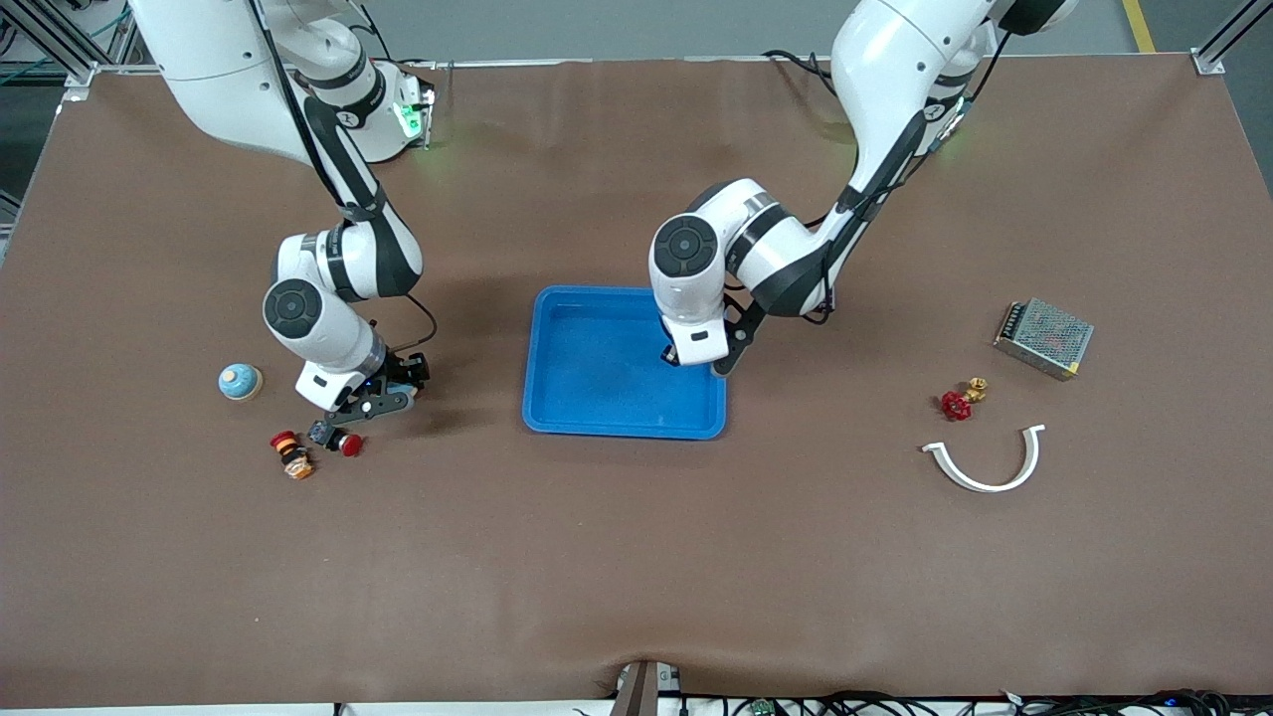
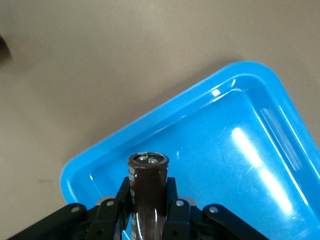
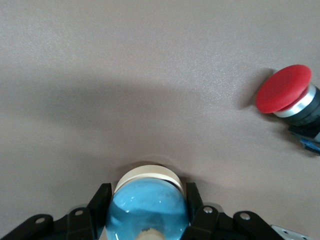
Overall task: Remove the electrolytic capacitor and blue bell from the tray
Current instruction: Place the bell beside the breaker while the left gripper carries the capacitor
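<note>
Left wrist view: left gripper point(image 2: 148, 197) clamps the brown capacitor point(image 2: 148, 172) over the blue tray point(image 2: 107, 150); right gripper point(image 3: 148, 200) pinches the blue bell point(image 3: 148, 212) by its sides, red pushbutton point(image 3: 284, 89) nearby.

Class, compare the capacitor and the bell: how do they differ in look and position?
Colour: the capacitor is dark brown, the bell light blue. Shape: the capacitor is a cylinder, the bell a dome. Position: the left hand grips the capacitor over the blue tray; the bell sits on the table toward the right arm's end, with the right hand low nearby. Both are small and round.
</note>
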You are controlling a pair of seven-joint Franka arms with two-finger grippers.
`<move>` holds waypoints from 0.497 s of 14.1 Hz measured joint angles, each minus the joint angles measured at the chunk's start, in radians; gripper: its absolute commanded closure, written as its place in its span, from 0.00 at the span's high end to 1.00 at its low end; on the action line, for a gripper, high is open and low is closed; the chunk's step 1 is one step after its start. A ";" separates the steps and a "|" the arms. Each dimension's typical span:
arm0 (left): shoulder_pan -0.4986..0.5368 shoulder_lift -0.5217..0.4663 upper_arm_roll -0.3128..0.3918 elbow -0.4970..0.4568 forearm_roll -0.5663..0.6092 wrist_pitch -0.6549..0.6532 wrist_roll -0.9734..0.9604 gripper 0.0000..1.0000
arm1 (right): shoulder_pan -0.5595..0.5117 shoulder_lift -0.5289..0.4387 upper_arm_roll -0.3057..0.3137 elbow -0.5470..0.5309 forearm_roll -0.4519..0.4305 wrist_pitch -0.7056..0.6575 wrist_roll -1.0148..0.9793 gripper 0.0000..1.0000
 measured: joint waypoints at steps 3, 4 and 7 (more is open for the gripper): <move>0.024 -0.001 0.001 -0.002 0.000 -0.037 0.128 0.00 | 0.000 0.000 0.001 0.000 0.000 0.003 0.000 1.00; 0.033 -0.001 0.001 -0.004 0.000 -0.043 0.160 0.00 | 0.000 0.000 0.001 0.001 0.000 0.004 0.000 1.00; 0.072 0.000 0.003 -0.016 0.000 -0.046 0.222 0.00 | 0.001 -0.001 0.001 0.004 0.000 0.004 0.000 1.00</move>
